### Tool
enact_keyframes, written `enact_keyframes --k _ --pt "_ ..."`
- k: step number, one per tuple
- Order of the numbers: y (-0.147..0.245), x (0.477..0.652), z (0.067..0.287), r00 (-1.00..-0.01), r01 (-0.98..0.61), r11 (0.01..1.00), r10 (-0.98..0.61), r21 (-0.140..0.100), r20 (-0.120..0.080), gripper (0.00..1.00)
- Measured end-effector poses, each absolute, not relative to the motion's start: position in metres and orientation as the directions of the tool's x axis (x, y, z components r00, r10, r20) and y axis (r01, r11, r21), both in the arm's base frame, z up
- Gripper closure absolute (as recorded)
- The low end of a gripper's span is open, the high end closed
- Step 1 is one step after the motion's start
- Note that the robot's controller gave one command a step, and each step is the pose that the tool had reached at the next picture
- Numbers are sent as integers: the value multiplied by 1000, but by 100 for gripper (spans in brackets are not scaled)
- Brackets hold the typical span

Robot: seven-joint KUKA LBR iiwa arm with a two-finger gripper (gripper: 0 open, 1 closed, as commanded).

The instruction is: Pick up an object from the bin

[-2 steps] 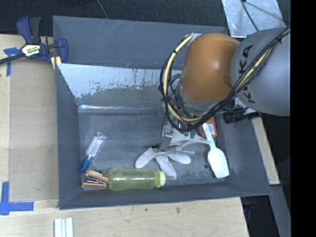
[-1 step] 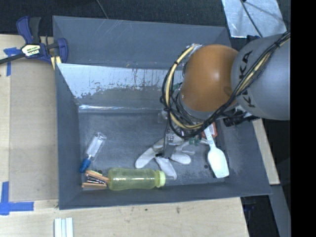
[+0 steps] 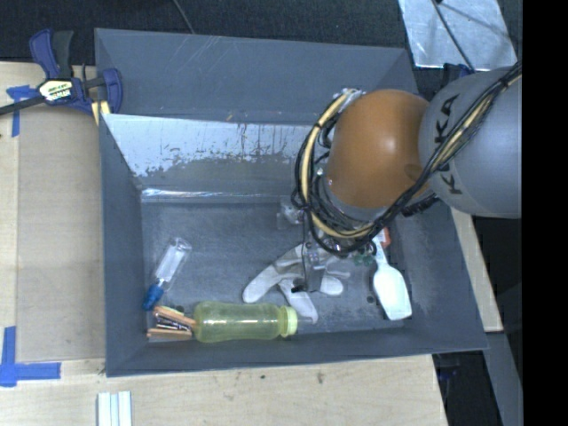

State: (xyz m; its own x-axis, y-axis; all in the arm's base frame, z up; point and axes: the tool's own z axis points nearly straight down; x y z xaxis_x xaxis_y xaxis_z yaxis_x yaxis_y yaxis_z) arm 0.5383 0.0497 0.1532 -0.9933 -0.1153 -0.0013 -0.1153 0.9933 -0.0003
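My gripper (image 3: 310,272) is low in the bin's middle right, under the arm's wrist. It is down on a whitish fabric work glove that lies flat on the floor and spreads out to the left and right below it. A yellow-green clear bottle (image 3: 241,321) lies on its side just in front of that thing, along the near wall. A white spatula or scoop lies to the gripper's right.
A clear tube with a blue tip (image 3: 167,272) lies at the left. A brown wooden piece (image 3: 169,324) sits in the near left corner, touching the bottle's base. The arm's orange dome and cables hang over the back right.
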Motion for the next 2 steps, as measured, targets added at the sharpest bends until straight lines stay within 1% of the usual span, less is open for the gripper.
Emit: enact_keyframes --k 1,2 --pt "41 541 129 -999 35 999 35 1 -3 0" --pt "32 533 111 -999 40 999 40 0 -1 0"
